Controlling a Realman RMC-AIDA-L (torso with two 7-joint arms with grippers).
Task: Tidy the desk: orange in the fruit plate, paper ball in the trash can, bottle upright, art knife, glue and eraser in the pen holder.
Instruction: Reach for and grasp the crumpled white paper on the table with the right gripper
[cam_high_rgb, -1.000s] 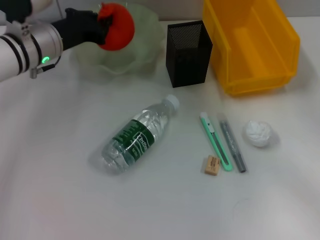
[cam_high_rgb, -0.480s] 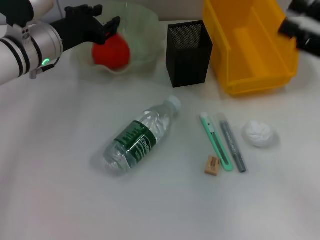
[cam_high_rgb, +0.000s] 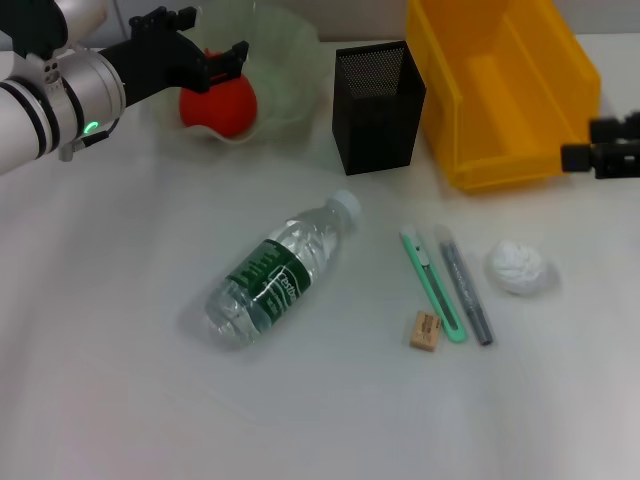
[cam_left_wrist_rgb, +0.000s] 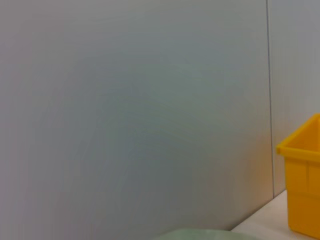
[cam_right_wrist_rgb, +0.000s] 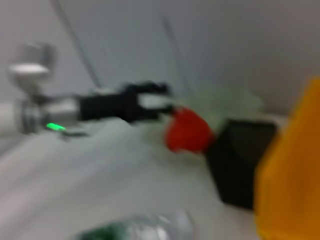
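Note:
The orange (cam_high_rgb: 218, 103) lies in the pale green fruit plate (cam_high_rgb: 285, 70), and my left gripper (cam_high_rgb: 203, 42) hangs open just above it, holding nothing. On the white desk (cam_high_rgb: 110, 330) the bottle (cam_high_rgb: 279, 270) lies on its side. To its right lie the mint-green art knife (cam_high_rgb: 432, 283), the grey glue (cam_high_rgb: 466, 288) and the tan eraser (cam_high_rgb: 425, 331). The paper ball (cam_high_rgb: 518, 266) rests right of them. Behind stand the black pen holder (cam_high_rgb: 376, 105) and the yellow trash can (cam_high_rgb: 500, 90). My right gripper (cam_high_rgb: 585, 142) reaches in from the right edge, open, above and behind the paper ball.
The right wrist view is blurred but shows the orange (cam_right_wrist_rgb: 187, 130), the pen holder (cam_right_wrist_rgb: 240, 160) and the trash can (cam_right_wrist_rgb: 290, 165). The left wrist view faces a grey wall, with a corner of the trash can (cam_left_wrist_rgb: 302, 200) at its edge.
My left gripper opened and the orange dropped into the fruit plate. The right arm came into view at the right and has moved down toward the desk.

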